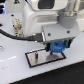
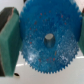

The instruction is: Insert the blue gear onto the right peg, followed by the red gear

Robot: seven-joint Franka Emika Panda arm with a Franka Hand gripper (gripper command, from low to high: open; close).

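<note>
Blue gear [image 2: 47, 37] sits clamped in the hand [image 1: 56, 48], teal pads [image 2: 9, 42] pressing its toothed rim at 9 and 3 o'clock in the wrist view. Hand closed to gear width, holding nothing else. No pin shows through the centre bore, only light grey surface; the right peg stands below and to the left of the gear, and the hub is not yet seated on it. Exterior view: gear held low over the grey plate [image 1: 36, 58], toward the plate's 3 o'clock end; plate rests on the white table [image 1: 15, 67]. Red gear not seen in either view. Judgement: step in hand is the blue gear insertion, near its end. To do it well, keep the gear level, bring the bore concentric with the pin, descend straight and slowly, correct sideways only in small nudges, and release only once the gear lies flat. Tilt risks jamming.
</note>
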